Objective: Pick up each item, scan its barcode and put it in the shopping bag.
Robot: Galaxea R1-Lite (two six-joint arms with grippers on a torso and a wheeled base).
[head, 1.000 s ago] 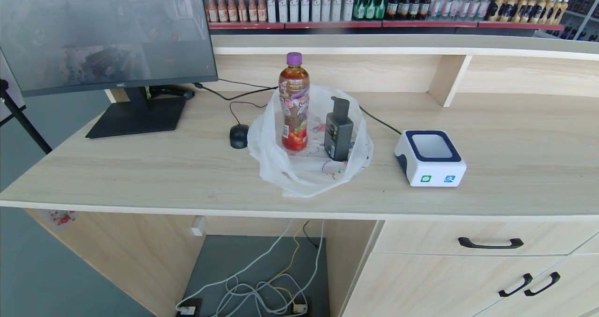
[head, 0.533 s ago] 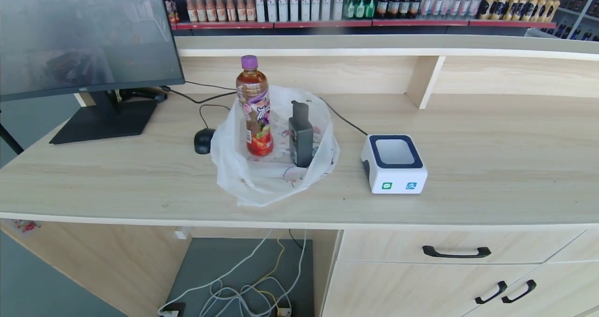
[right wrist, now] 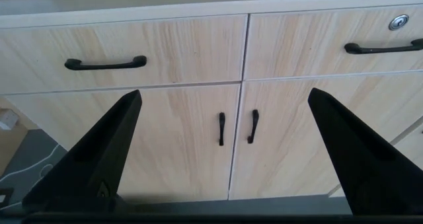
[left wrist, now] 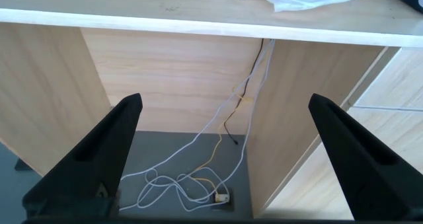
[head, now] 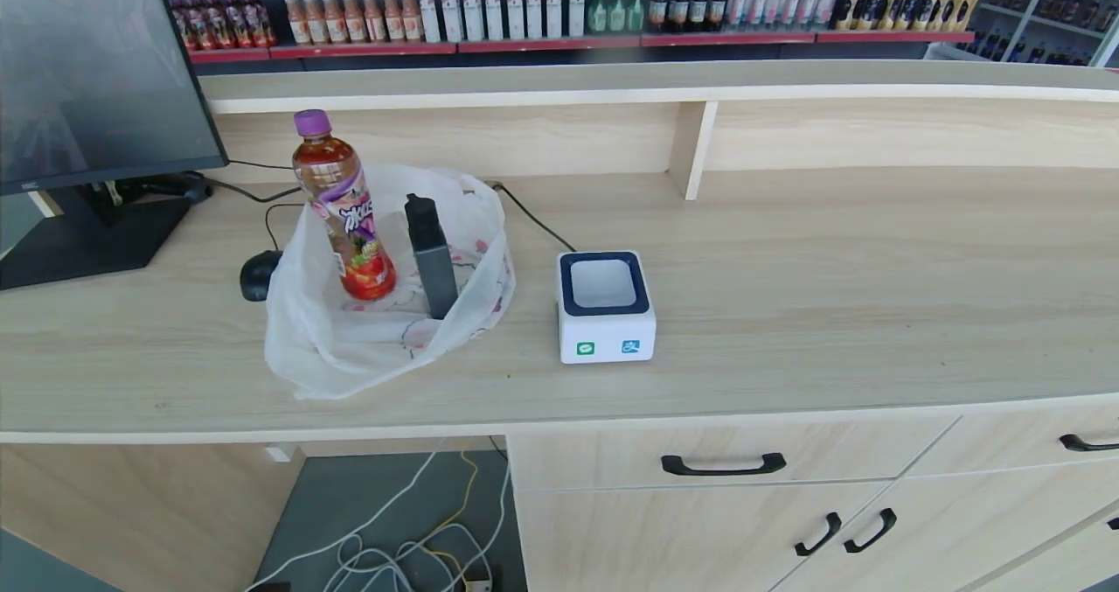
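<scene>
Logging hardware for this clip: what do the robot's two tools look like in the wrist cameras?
The left tool and right tool look alike. Each has two matte black fingers, shaped as broad flat wedges that taper to blunt tips. Their surfaces are plain, with no markings or cables on them.

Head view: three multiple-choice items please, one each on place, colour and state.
1. Relative to the shopping bag, the scanner stands: A) to its right on the counter; B) inside it; C) behind the monitor.
2. The drink bottle's cap is: A) green; B) purple; C) white.
3. The dark bottle is: A) lying flat; B) tipped against the scanner; C) upright in the bag.
Answers: 1 A, it sits apart beside the bag; 2 B, the top is purple; 3 C, it stands inside the bag.
</scene>
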